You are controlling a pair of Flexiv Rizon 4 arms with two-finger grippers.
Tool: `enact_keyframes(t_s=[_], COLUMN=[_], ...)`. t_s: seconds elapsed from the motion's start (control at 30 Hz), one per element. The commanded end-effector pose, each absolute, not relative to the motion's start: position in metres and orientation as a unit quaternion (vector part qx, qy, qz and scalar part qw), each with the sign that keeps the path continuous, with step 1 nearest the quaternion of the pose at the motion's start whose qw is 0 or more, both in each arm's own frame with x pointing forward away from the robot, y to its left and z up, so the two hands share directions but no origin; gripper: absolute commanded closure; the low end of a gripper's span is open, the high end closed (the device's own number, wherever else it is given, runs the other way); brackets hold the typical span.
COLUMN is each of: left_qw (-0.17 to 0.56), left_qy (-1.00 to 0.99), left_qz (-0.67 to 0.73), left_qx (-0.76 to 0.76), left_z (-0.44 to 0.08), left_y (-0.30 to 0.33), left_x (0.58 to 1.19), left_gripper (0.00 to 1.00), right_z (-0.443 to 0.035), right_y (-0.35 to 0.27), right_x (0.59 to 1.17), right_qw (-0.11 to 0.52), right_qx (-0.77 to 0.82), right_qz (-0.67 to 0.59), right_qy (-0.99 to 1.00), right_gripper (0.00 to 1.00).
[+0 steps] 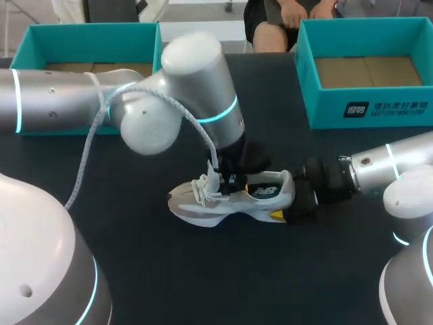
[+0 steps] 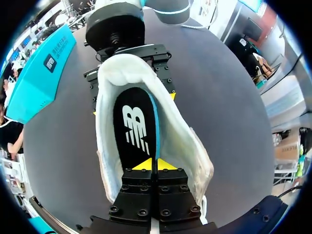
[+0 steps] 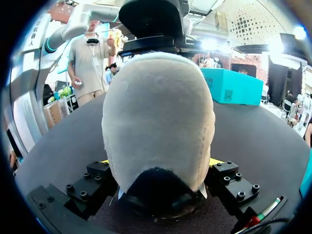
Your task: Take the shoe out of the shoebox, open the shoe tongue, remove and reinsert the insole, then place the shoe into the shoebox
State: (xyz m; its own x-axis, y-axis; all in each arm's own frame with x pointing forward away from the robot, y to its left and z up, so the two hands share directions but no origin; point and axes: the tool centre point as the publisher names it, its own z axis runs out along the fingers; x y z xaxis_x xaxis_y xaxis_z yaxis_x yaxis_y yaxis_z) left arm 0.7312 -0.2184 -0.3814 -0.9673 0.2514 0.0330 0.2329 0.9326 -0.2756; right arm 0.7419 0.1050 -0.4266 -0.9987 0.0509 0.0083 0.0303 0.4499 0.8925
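- Standing upright on its sole, the grey-and-white shoe (image 1: 230, 200) is sitting out on the dark table (image 1: 203, 271), outside both boxes. Its toe is pointing toward my left side and its heel toward my right arm.
- The right gripper (image 3: 160, 165) is clamping the heel from two sides. Its fingers are pressing against the padded heel on either flank, with only slivers of the yellow tips peeping out (the heel is filling most of the right wrist view).
- The left gripper (image 2: 156, 165) is reaching down from above into the shoe's opening. Its two yellow tips are pressing together with no gap showing.
- The black insole (image 2: 134, 129) with its white mark is lying inside the shoe, just ahead of those tips. Its teal edge is running right up to them, and they may be nipping that edge, though the view is too cramped to be sure.
- The white laces (image 1: 206, 186) are hanging loose over the side of the shoe, beside the left gripper.
- The left shoebox (image 1: 40, 34) is standing open at the back of the table behind my left arm. The right shoebox (image 1: 325, 101) is standing open at the back right. Both are well apart from the shoe, each showing a brown cardboard floor.
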Motion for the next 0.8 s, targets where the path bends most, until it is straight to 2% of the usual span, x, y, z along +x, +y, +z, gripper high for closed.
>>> enact_keyframes(t_s=[0.03, 0.47, 0.8], left_qw=[0.061, 0.095, 0.091], left_qy=[-0.981, -0.972, -0.96], left_qz=[0.145, 0.188, 0.243], left_qx=[-0.114, -0.105, -0.11], left_z=[-0.372, -0.331, -0.298], left_y=[-0.21, -0.199, -0.202], left_x=[0.737, 0.735, 0.725], left_gripper=[1.0, 1.0, 1.0], right_z=[-0.431, -0.431, -0.431], right_y=[0.105, 0.105, 0.105], right_x=[0.743, 0.743, 0.743], right_qw=[0.01, 0.01, 0.01], right_qx=[0.024, 0.024, 0.024], right_qz=[0.522, 0.522, 0.522], right_qy=[0.852, 0.852, 0.852], right_gripper=[1.0, 1.0, 1.0])
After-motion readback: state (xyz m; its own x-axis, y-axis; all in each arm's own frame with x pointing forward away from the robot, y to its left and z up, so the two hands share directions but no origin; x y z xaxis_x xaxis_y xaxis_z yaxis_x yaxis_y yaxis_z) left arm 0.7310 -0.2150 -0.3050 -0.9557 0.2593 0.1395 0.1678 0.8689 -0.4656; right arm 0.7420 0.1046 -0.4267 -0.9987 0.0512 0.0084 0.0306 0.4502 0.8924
